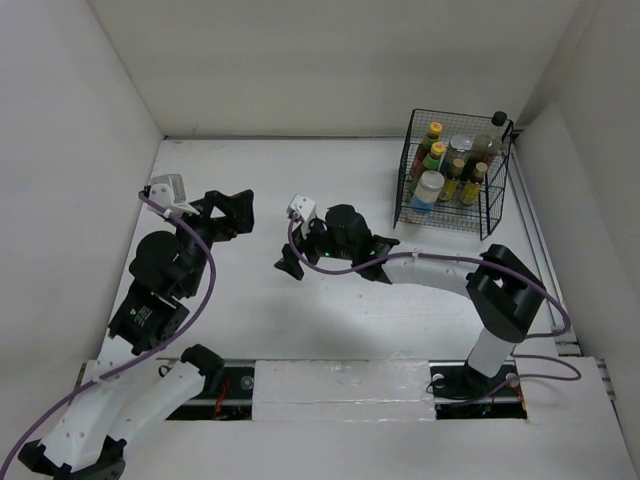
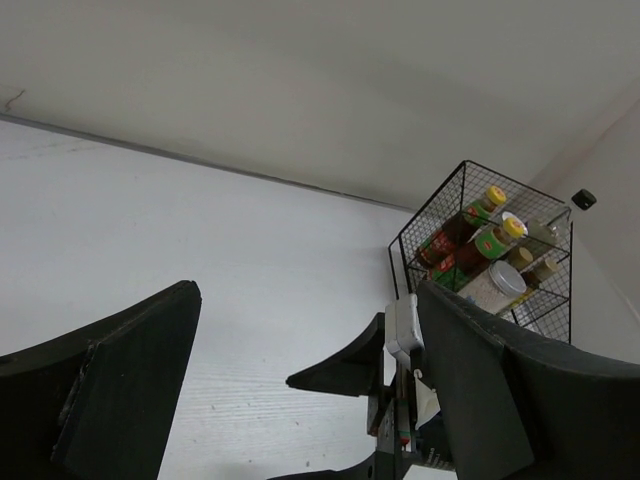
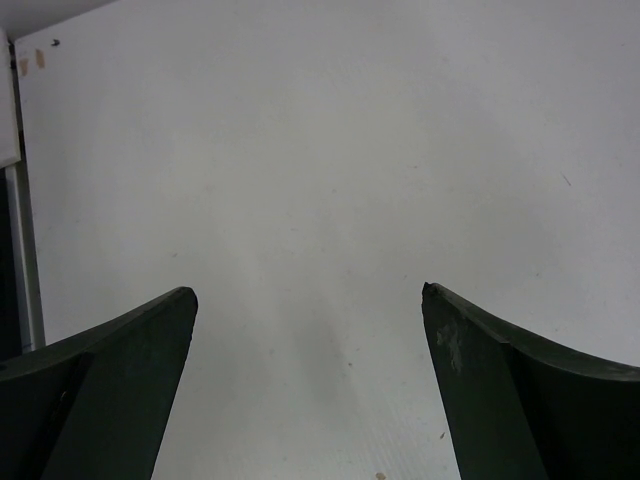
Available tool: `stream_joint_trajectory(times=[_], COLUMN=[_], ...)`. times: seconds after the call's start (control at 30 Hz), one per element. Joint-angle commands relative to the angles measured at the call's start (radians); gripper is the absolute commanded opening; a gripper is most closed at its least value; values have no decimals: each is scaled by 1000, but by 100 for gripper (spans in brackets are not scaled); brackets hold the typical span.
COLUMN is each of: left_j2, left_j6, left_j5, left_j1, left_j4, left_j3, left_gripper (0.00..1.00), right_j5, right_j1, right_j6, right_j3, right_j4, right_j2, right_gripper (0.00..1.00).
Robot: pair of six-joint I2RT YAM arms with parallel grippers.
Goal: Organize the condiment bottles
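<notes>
Sorting looks finished, by my judgement. Left pincer (image 1: 243,212) hangs wide open and empty near the left edge of the bench (image 1: 300,165). The right pincer (image 1: 293,248), at mid-bench, is equally wide and holds nothing. Bottles (image 1: 450,170) stand packed in the wire basket (image 1: 497,215) at the far right corner. The next move probably calls only for pulling both pincers back to the near edge. The bench is matte white, with plain white walls (image 1: 330,60) on three sides.

White walls (image 1: 350,60) — white table (image 1: 330,170).
</notes>
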Motion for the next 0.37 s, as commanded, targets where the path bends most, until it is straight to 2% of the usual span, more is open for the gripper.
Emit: stream_joint_trajectory(times=[0.0, 0.33], left_j2=[13, 4], left_j6=[14, 23], left_j5=[21, 47], left_j1=[5, 5], left_j4=[37, 48], left_j3=[8, 8], left_gripper=[86, 86], right_j5=[-3, 40], right_j1=[7, 7], right_j6=[-3, -3], right_j3=[-3, 20], right_j4=[56, 42], right_j2=[4, -34], right_gripper=[100, 100])
